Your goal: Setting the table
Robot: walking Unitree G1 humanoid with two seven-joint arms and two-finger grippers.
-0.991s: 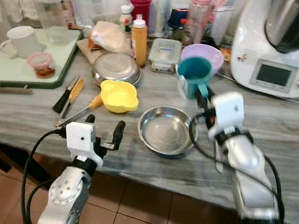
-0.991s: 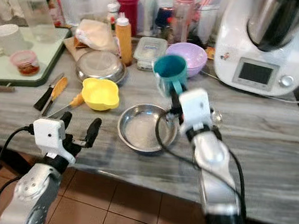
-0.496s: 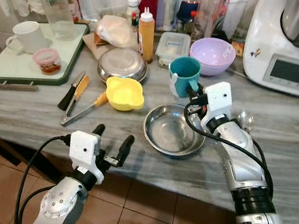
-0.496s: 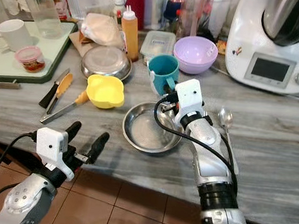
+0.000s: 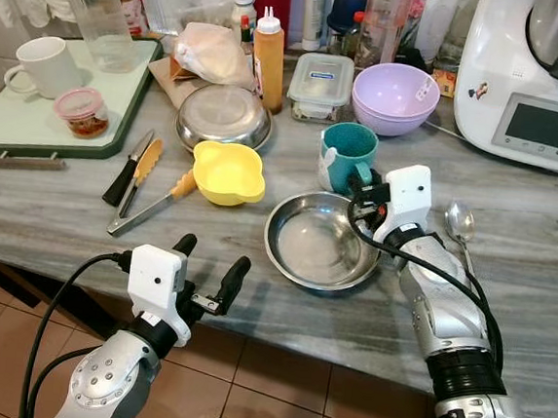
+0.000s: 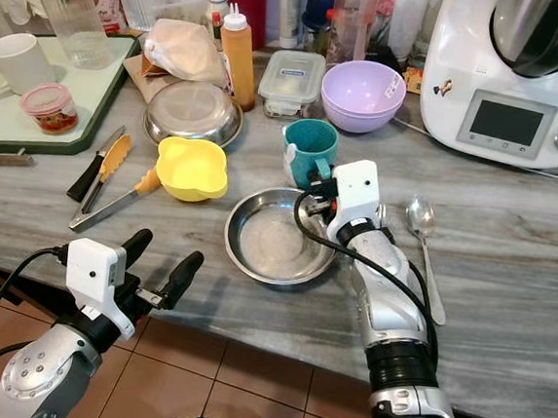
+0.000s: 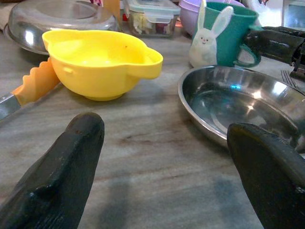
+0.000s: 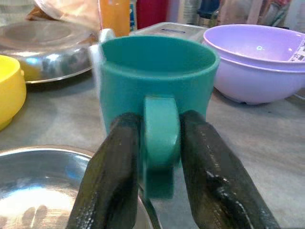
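The teal mug (image 5: 347, 154) stands on the bench (image 5: 526, 289) just behind the steel dish (image 5: 320, 242), its handle pinched in the right gripper (image 8: 159, 157) jaws. Placing it looks in hand; next, release and back off. The left gripper (image 5: 207, 273) hovers with jaws wide.

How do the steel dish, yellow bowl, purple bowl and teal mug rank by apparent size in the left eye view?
1. steel dish, widest.
2. purple bowl, though it sits farther back, so its true size could be nearer the dish's.
3. yellow bowl.
4. teal mug, held at its handle by the right gripper.
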